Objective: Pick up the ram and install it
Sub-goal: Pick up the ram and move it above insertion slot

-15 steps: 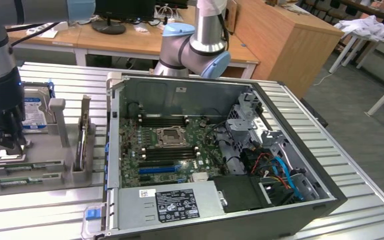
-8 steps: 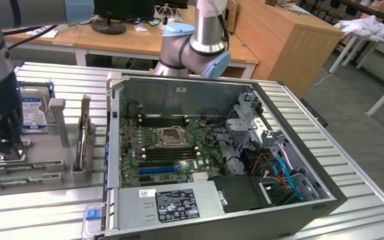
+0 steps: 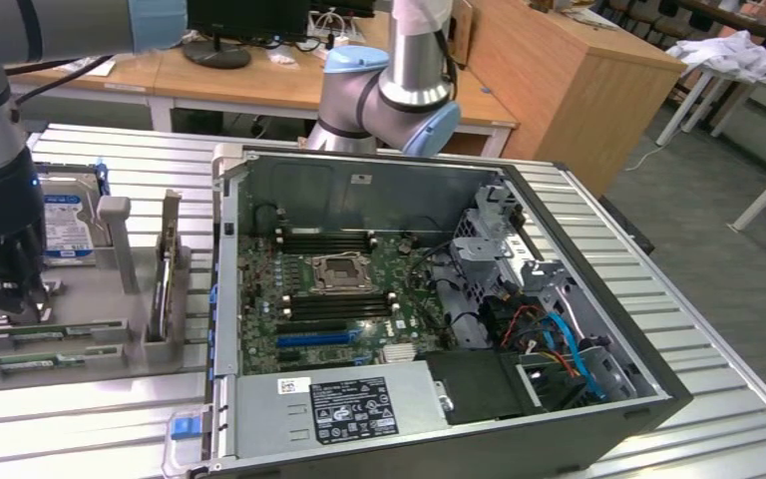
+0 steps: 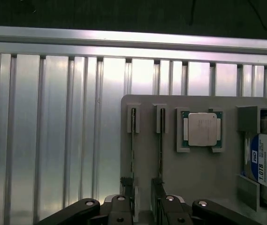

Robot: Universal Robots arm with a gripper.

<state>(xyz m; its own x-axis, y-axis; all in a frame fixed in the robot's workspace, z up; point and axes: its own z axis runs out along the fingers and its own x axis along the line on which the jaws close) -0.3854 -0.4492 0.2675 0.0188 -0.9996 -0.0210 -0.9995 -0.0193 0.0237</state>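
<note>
Two ways to spoil this: with tool (image 4: 142, 183) part open, empty, just over the ram sticks (image 4: 132, 140) set on edge in the grey holder (image 4: 194, 178) on the bench (image 4: 54, 140), may land on a stick's edge instead of astride it, or nudge its neighbour.

silver table (image 4: 54, 131), ribbed stripes. plain grey tray (image 4: 194, 173). green ram (image 3: 71, 329). processor (image 4: 202, 129): silver lid, green border. hard drive (image 3: 69, 225), ten o'clock of motherboard (image 3: 343, 299): blue-white label. motherboard green; slots (image 3: 323, 242) black, one blue. black gripper (image 4: 143, 187).
</note>
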